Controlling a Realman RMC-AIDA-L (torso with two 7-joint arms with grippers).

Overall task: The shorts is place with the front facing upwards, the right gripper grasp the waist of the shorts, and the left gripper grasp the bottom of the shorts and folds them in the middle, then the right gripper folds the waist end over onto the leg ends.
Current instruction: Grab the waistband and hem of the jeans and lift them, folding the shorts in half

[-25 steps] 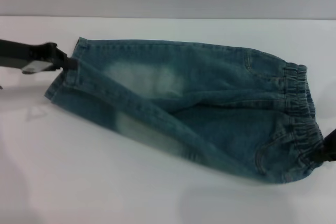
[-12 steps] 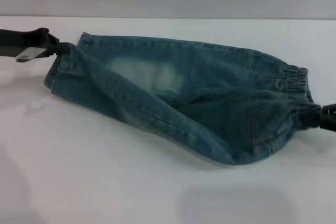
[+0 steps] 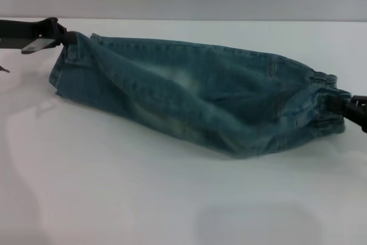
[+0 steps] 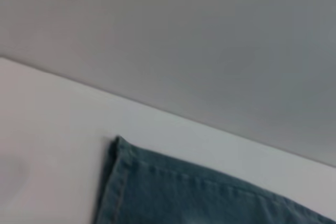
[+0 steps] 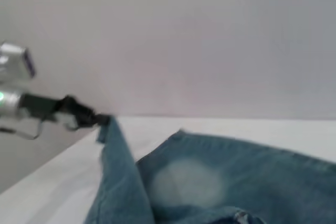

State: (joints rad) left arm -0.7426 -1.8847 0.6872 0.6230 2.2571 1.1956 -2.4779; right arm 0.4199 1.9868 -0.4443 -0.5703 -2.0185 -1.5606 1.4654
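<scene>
— Now, where lying? Shorts [image 3: 195, 104] stretched across the far half of the table [image 3: 114, 199], long axis running from the left edge toward the right edge, near leg carried up and over the far one, lengthwise fold nearly closed.

— And held by what? Left gripper [image 3: 64, 38] near the far left corner, clamped on the bottom of the shorts [image 3: 69, 64], hem corner lifted clear of the table. Right gripper [image 3: 344, 106] at the right edge, pinched tight on the waist [image 3: 324, 93], elastic bunched between the jaws.

— Which way next, probably? Near leg carried on to the far edge and laid down, then waist end swung along that long axis toward the leg ends, so right arm nearer the work.

— Containers anywhere? None seen.
</scene>
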